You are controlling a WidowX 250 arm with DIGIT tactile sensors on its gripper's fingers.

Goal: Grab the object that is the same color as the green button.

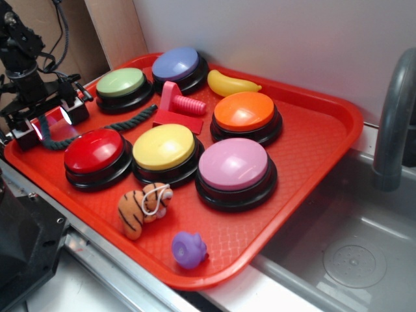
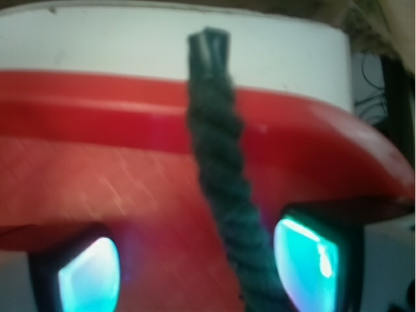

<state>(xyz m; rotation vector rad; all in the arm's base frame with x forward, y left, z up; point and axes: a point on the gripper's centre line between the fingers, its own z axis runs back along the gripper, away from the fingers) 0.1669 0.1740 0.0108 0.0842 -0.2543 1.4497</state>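
The object, a dark green twisted rope (image 1: pixel 123 120), lies on the red tray (image 1: pixel 312 149) in front of the pale green button (image 1: pixel 121 83), curving toward the tray's left edge. My gripper (image 1: pixel 51 125) is lowered over the rope's left end and stands open. In the wrist view the rope (image 2: pixel 218 162) runs between the fingers of the gripper (image 2: pixel 198 266), close to the right pad (image 2: pixel 309 257), with a wide gap to the left pad (image 2: pixel 88 273). The rope's cut end points past the tray rim (image 2: pixel 97 97).
Blue-purple (image 1: pixel 177 64), yellow (image 1: pixel 164 146), red (image 1: pixel 94 151), orange (image 1: pixel 244 110) and pink (image 1: pixel 233 164) buttons crowd the tray. A toy banana (image 1: pixel 231 84), red block (image 1: pixel 175 107), tiger plush (image 1: pixel 143 208) and purple toy (image 1: pixel 188 249) lie there too. A sink (image 1: pixel 351 253) and faucet (image 1: pixel 393 117) stand at the right.
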